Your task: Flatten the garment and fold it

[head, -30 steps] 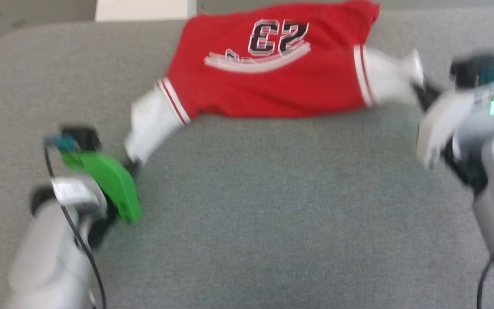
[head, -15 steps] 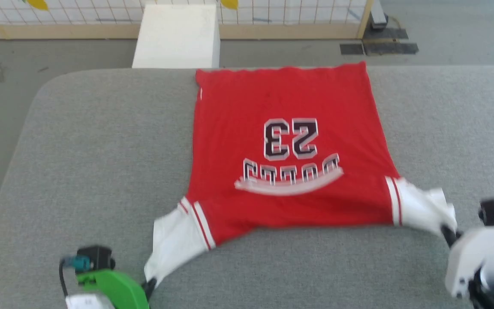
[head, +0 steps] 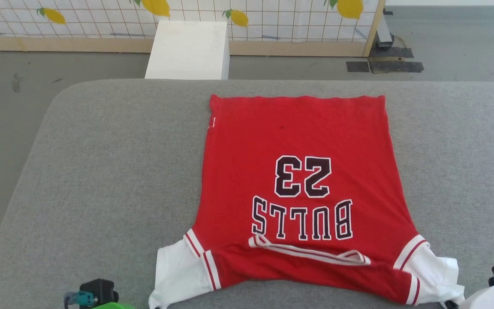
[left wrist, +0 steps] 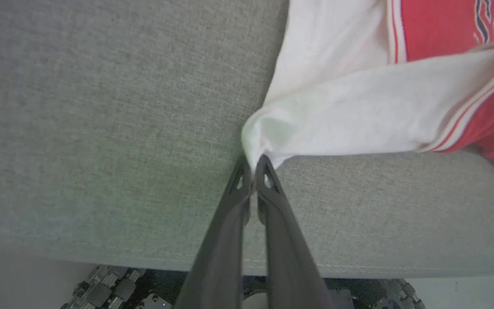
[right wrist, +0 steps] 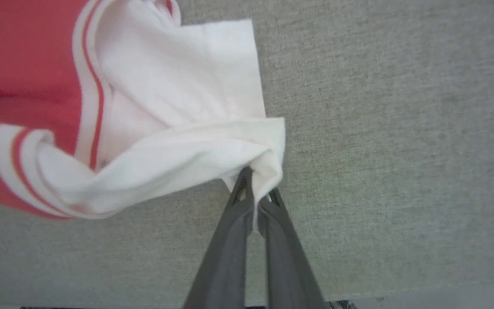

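Observation:
The garment (head: 298,180), a red T-shirt with white sleeves and "BULLS 23" printed on it, lies spread on the grey padded table (head: 101,171), hem toward the far edge and neckline toward me. In the left wrist view my left gripper (left wrist: 253,165) is shut on the tip of one white sleeve (left wrist: 341,116). In the right wrist view my right gripper (right wrist: 255,189) is shut on the corner of the other white sleeve (right wrist: 187,137). Both sleeves are pulled toward the table's near edge. The near shoulder band of the shirt is rolled over.
A white box (head: 189,49) stands on the floor beyond the table's far edge. Behind it runs a low partition (head: 272,25) with a lemon-print grid cloth. The table's near edge (left wrist: 358,270) lies just behind the left gripper's fingers.
The shirt has gone from bunched at the far side to spread flat with its lettering showing. Both grippers have drawn back toward the near edge holding the sleeves. The head camera has tilted up.

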Controlling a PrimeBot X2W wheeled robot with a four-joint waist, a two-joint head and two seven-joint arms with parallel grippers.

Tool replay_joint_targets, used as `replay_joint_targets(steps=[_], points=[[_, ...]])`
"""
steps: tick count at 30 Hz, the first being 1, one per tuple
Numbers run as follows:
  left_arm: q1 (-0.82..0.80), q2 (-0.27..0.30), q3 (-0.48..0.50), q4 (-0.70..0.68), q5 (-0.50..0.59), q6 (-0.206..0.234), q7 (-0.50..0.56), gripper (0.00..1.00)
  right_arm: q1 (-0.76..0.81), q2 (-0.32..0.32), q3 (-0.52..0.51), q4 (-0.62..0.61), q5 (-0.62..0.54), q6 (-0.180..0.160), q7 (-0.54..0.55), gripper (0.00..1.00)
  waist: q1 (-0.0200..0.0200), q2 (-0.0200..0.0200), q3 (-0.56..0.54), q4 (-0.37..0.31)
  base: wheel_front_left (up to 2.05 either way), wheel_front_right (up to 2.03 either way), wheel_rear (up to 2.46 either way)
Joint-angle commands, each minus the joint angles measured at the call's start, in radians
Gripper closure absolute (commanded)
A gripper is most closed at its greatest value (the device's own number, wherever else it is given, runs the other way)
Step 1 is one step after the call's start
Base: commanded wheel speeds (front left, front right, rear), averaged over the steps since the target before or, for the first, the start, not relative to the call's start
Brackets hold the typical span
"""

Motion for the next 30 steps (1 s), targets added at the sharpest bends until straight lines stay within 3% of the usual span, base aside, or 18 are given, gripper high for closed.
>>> replay_joint_targets(steps=[1, 2, 10, 18, 24, 30], points=[[0.018, -0.007, -0.005, 0.003, 0.004, 0.003, -0.009, 1.0, 0.026, 0.004, 0.006, 0.025, 0.019, -0.002, 0.001, 0.56, 0.0001, 0.0, -0.003, 0.0, 0.0, 0.0, 0.0], [0.017, -0.011, -0.006, 0.002, 0.004, 0.001, -0.016, 1.0, 0.026, 0.004, 0.006, 0.031, 0.031, -0.002, -0.009, 0.0, 0.0001, 0.0, -0.005, 0.0, 0.0, 0.0, 0.0], [0.008, -0.007, -0.012, 0.001, 0.014, -0.014, -0.049, 1.0, 0.014, 0.004, 0.005, -0.023, 0.077, -0.002, -0.129, 0.0, 0.0001, 0.0, -0.023, 0.01, 0.0, 0.0, 0.0], [-0.023, -0.015, -0.023, -0.013, 0.017, -0.03, -0.072, 1.0, -0.129, 0.004, 0.03, -0.116, 0.069, -0.002, -0.4, 0.0, 0.0001, 0.0, 0.005, 0.037, 0.0, 0.0, 0.0], [-0.075, -0.019, -0.034, -0.054, 0.03, -0.043, -0.09, 1.0, -0.357, -0.023, 0.054, -0.006, 0.036, -0.002, -0.49, 0.0, 0.0001, 0.0, 0.07, 0.081, 0.0, 0.0, 0.0], [-0.135, -0.027, -0.061, -0.086, 0.041, -0.064, -0.092, 1.0, -0.636, -0.111, 0.029, 0.237, 0.01, -0.002, -0.477, 0.0, 0.0001, 0.0, 0.158, 0.149, 0.0, 0.0, 0.0]])
